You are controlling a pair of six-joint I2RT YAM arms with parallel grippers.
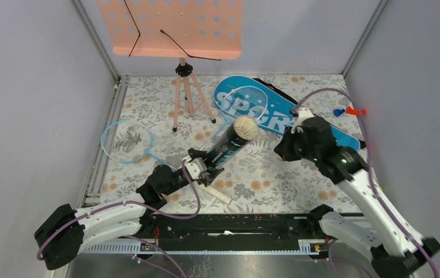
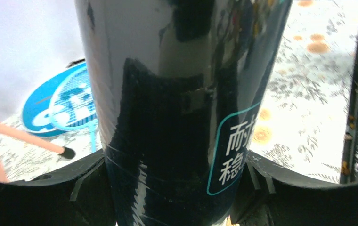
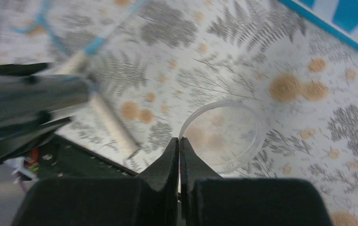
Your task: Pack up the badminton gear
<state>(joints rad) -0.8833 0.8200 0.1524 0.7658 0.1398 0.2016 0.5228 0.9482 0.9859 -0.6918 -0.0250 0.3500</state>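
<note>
My left gripper (image 1: 206, 168) (image 2: 177, 188) is clamped round the long black lettered tube (image 1: 229, 146) (image 2: 167, 94), which tilts up off the table with its pale round end (image 1: 244, 128) toward the bag. My right gripper (image 1: 281, 152) (image 3: 179, 143) is shut on the rim of a clear round lid (image 3: 224, 136), held well above the floral cloth. One light-blue racket (image 1: 126, 141) lies at the left, its pale handle (image 1: 215, 194) (image 3: 113, 125) near the front. The other racket (image 1: 246, 98) (image 2: 73, 101) rests on the blue "SPORT" bag (image 1: 275, 116) (image 2: 38, 101).
The peach music stand (image 1: 171, 26) on its tripod (image 1: 186, 95) stands at the back, one leg (image 2: 21, 136) showing in the left wrist view. Small red and blue pieces (image 1: 348, 110) lie at the far right. Grey walls close in on both sides.
</note>
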